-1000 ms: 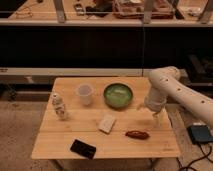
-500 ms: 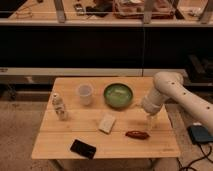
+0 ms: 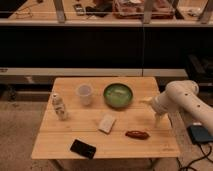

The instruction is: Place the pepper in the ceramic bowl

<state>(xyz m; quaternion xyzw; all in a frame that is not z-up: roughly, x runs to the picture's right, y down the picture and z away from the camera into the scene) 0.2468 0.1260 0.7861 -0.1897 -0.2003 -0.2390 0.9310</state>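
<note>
Finds the pepper (image 3: 137,134) lying loose on the desk (image 3: 90,127) at five o'clock, well apart from the ceramic bowl (image 3: 118,94) at twelve. Holds the tool (image 3: 156,111) at three o'clock, near the pepper, spread apart and seemingly empty. Probably poised for a descent onto it, with no grasp yet.

The white, thick-jointed arm (image 3: 182,97) extended in from the right, bent downward at the wrist. Its two-finger claw (image 3: 155,112) hung empty, fingers spread, above the right edge of the pale wooden tabletop (image 3: 140,87).
</note>
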